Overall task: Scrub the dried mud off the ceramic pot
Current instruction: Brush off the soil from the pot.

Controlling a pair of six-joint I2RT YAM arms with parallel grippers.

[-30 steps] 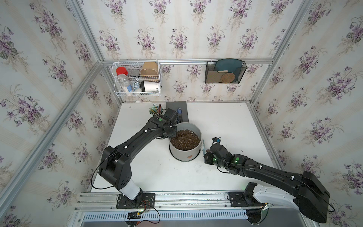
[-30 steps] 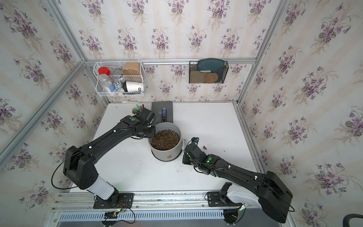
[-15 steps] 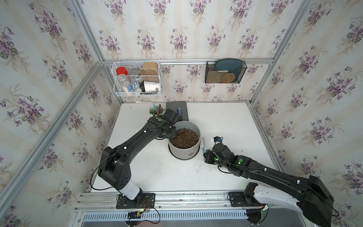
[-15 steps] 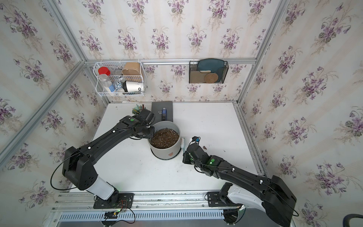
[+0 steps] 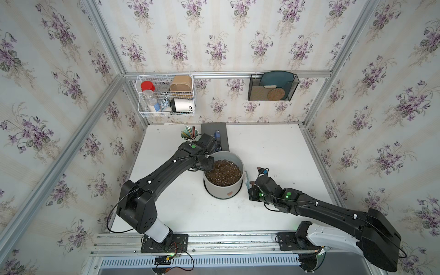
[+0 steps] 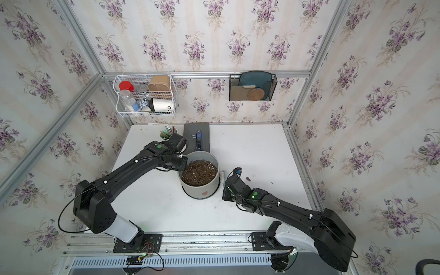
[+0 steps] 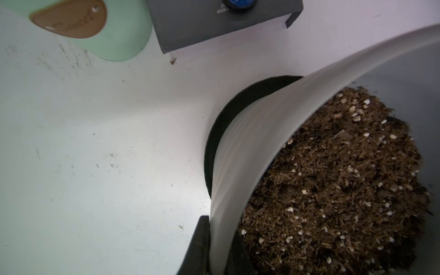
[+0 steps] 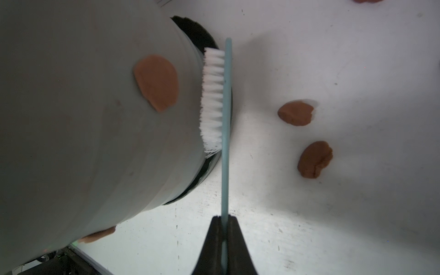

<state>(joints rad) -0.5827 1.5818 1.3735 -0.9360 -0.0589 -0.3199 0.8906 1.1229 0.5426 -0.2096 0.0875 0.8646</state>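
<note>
Right gripper [image 8: 223,220]: jaws are pinching the thin blue handle of the brush [image 8: 225,142], just beside the ceramic pot [image 8: 83,123].
Bristles [image 8: 212,100]: are pressing on the pot wall, just beside one blob of dried mud [image 8: 156,82], not on it.
Left gripper [image 7: 219,245]: is clamping the pot rim, one jaw outside and one over the soil [image 7: 333,178], across the pot from the brush.
Risk, missed stroke: the bristles are sitting off the blob, so a short stroke is likely passing beside it.
Risk, twisting: sideways pressure is likely turning the slim handle in the jaws.
Risk, shifting pot: brush pressure could be sliding the pot on its saucer [image 8: 198,31] and spilling soil.
Count, mud: two blobs are clinging to the pot wall; three are lying on the table [image 8: 309,226] beside the pot, one of them cut by the frame.
Count, others: one pot, one brush, one saucer and two grippers are showing.
</note>
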